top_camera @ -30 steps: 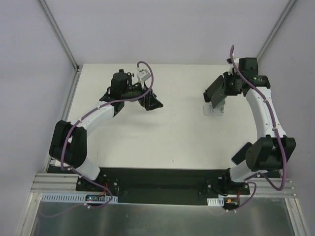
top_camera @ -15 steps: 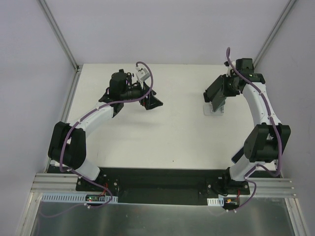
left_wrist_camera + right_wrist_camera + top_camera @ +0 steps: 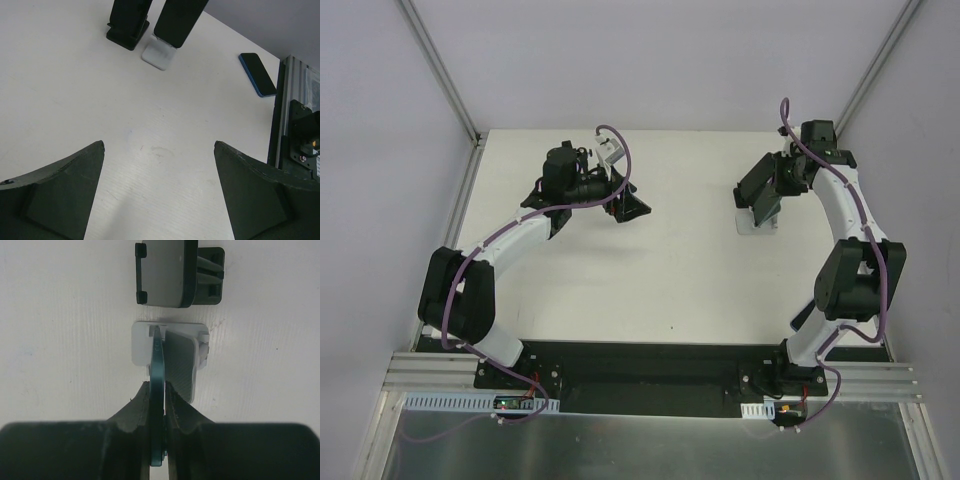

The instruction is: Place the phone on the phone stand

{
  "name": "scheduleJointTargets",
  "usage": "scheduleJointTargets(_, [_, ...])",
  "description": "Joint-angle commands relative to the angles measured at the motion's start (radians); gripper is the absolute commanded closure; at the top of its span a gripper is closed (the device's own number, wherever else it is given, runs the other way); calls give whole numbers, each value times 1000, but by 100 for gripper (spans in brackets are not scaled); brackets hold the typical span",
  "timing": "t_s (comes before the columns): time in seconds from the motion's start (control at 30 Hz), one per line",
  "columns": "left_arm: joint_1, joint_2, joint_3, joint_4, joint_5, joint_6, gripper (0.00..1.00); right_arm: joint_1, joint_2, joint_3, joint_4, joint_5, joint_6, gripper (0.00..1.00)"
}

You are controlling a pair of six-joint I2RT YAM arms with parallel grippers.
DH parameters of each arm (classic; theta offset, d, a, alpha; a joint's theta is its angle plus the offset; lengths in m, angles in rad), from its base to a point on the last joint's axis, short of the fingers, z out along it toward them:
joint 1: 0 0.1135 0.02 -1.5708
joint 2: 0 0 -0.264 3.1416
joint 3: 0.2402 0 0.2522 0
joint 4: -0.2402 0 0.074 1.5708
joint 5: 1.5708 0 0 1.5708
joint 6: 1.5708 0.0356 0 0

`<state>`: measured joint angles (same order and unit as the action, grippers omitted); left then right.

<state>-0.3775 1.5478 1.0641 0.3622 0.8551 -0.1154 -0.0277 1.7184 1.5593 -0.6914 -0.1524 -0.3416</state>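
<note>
My right gripper [image 3: 158, 385] is shut on a teal-edged phone [image 3: 158, 360], seen edge-on between its fingers. The phone's lower end rests at the front lip of the white phone stand [image 3: 141, 342], and it leans close to the stand's grey back plate [image 3: 181, 365]. In the top view the phone [image 3: 757, 180] tilts over the white stand [image 3: 754, 224] at the right rear. My left gripper [image 3: 159, 144] is open and empty above bare table, left of centre in the top view [image 3: 620, 207]. From there the phone [image 3: 180, 20] and the white stand [image 3: 159, 54] show far ahead.
A black stand with a grey plate [image 3: 170, 272] sits just beyond the white one; it also shows in the left wrist view [image 3: 127, 30]. A second, blue phone [image 3: 257, 74] lies flat near the metal rail [image 3: 295, 125].
The right arm's elbow has swung in toward the table and the wrist shifted slightly. The phone stays over the white stand. The left arm has not moved.
</note>
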Motion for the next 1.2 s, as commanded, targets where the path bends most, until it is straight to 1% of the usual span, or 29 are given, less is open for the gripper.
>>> scheduleJointTargets(0.0, [6, 1, 4, 50, 16, 10, 11, -12, 3, -1, 61, -19, -8, 100])
scheduleJointTargets(0.23, [6, 1, 5, 50, 27, 10, 11, -15, 20, -15, 84, -49, -16, 99])
scheduleJointTargets(0.33, [6, 3, 7, 52, 33, 8, 11, -15, 20, -24, 84, -62, -7, 96])
scheduleJointTargets(0.4, [6, 1, 5, 52, 35, 8, 11, -23, 17, -50, 93, -87, 4, 96])
scheduleJointTargets(0.47, [6, 5, 7, 50, 39, 5, 11, -40, 14, -70, 116, -148, 29, 100])
scheduleJointTargets(0.63, [6, 0, 10, 55, 44, -7, 11, -99, 6, -131, 179, -347, 82, 100])
scheduleJointTargets(0.73, [8, 1, -4, 93, 71, -32, 11, -116, 7, -151, 213, -413, 107, 100])
scheduleJointTargets(0.8, [6, 0, -3, 87, 61, -32, 11, -121, 15, -156, 231, -469, 133, 100])
scheduleJointTargets(0.87, [6, -3, -3, 87, 56, -35, 11, -121, 12, -163, 233, -467, 135, 100])
scheduleJointTargets(0.93, [6, -5, -6, 110, 81, -49, 11, -121, 7, -171, 242, -470, 130, 98])
scheduleJointTargets(1.0, [6, -5, -10, 119, 96, -50, 11, -121, 15, -174, 244, -467, 138, 94])
scheduleJointTargets(1.07, [6, -11, -15, 112, 76, -46, 11, -121, 15, -180, 240, -467, 141, 87])
scheduleJointTargets(1.1, [6, -14, -16, 109, 68, -44, 11, -121, 10, -180, 233, -443, 141, 75])
scheduleJointTargets(1.17, [6, -12, -15, 126, 96, -55, 10, -120, 1, -176, 202, -395, 125, 58])
